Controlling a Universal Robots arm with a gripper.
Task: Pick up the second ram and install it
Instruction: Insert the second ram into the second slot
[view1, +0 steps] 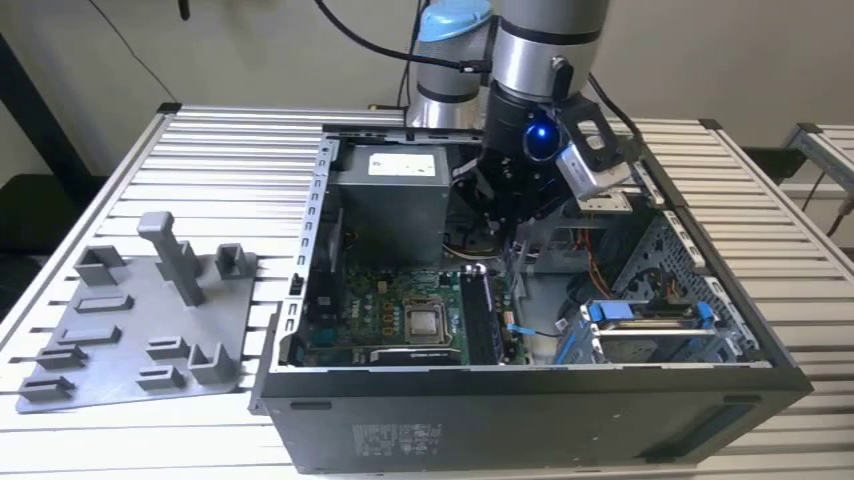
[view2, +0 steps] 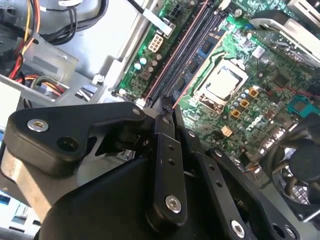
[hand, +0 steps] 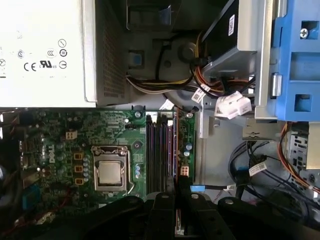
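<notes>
Second ram (view1: 485, 310): held in the gripper's fingers above the memory slots (hand: 159, 150) of the motherboard (hand: 60, 145), beside the processor (hand: 109, 172), inside the open computer case (view1: 534, 420) on the bench (view1: 227, 150). The gripper (view2: 166, 107) hangs directly above it, fingers (view2: 165, 145) drawn narrowly together on the stick.

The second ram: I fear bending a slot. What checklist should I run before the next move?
1. Gripper over the memory slots: ok, in both wrist views it sits above one end of them.
2. Grip on the second ram: ok, the fingers hold it.
3. Target slot free: cannot tell.
4. Cable bundle off the slots: ok, it lies past the board's edge by the power supply.
5. Processor untouched: ok, beside the slots, apart from the gripper.
6. Computer case open: ok in the exterior view.
</notes>
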